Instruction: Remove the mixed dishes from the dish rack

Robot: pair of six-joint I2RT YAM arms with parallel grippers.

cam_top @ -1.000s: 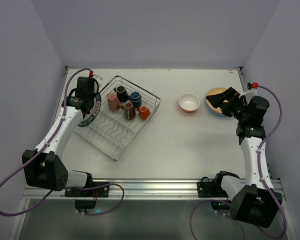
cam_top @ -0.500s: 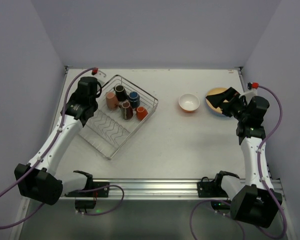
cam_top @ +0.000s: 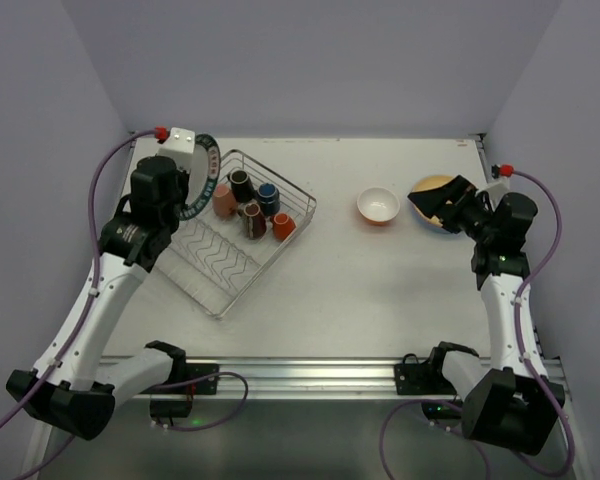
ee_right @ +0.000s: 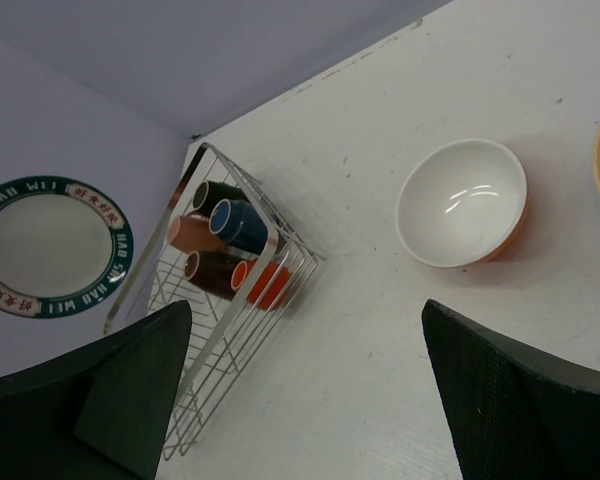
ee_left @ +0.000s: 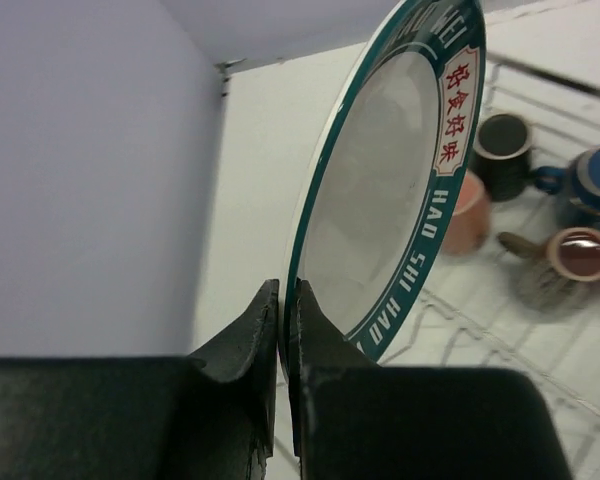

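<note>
Pattern-rimmed plate (ee_left: 380, 200) hangs on edge over the far-left side of the dish rack (cam_top: 220, 255), left gripper (ee_left: 283, 300) clamped on just its rim; thin pinch, could swivel or drop onto the mugs (cam_top: 252, 208)

White table (cam_top: 360, 290), pale lilac walls (cam_top: 310, 60), metal rail (cam_top: 310, 373)

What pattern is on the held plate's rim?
The plate has a green band with white lettering and red characters; left wrist view.

The top camera looks down from above and behind me over the whole counter (cam_top: 380, 290). My left wrist camera sits close against the plate (ee_left: 380, 200). My right one looks across from afar. All three see the rack (cam_top: 267, 260).
</note>
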